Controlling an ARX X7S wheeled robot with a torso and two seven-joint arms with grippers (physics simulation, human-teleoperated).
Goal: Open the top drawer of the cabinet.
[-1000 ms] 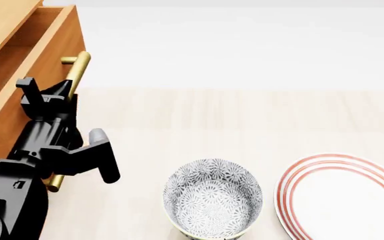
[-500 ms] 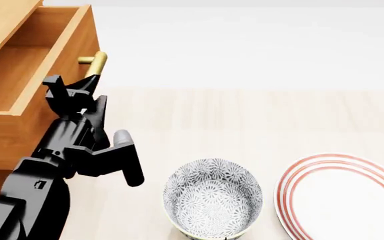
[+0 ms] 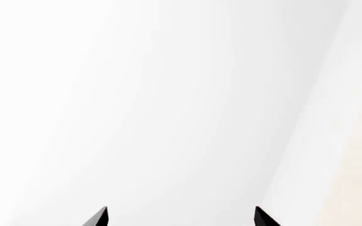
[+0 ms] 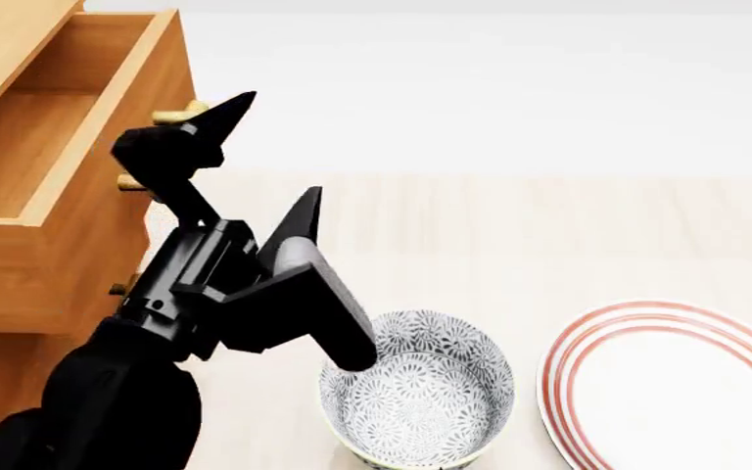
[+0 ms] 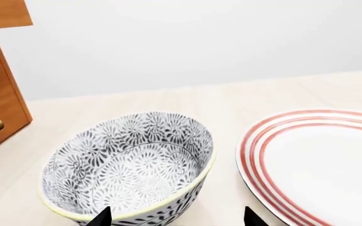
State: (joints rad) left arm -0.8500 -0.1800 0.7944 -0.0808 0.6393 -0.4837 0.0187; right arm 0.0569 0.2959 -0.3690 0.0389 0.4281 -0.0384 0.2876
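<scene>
Drawer status: top drawer [image 4: 56, 147] sits pulled well out of the cabinet [image 4: 11, 372] at the head view's left, same extension as half a second ago. What changed is the left gripper [image 4: 265, 162]: it was down at the brass handle [image 4: 173, 115], now it's off it, lifted and swung toward the table centre, fingers [image 4: 226, 111] spread apart, holding nothing. Handle mostly hidden behind the arm; only its top end and a post show. Left wrist view shows just two dark fingertips against blank white.

Containers: drawer interior is bare wood as far as visible. One patterned bowl [image 4: 415, 387] on the table [image 4: 546, 235], nothing inside it. One plate [image 4: 677, 382] with red rings just beside the bowl, not touching, nothing on it.

Right gripper [image 5: 175, 219]: only two fingertips at the edge of the right wrist view, set apart, near the bowl rim. A second handle's end shows lower on the cabinet front.

Count: one cabinet, one bowl, one plate, two grippers.
</scene>
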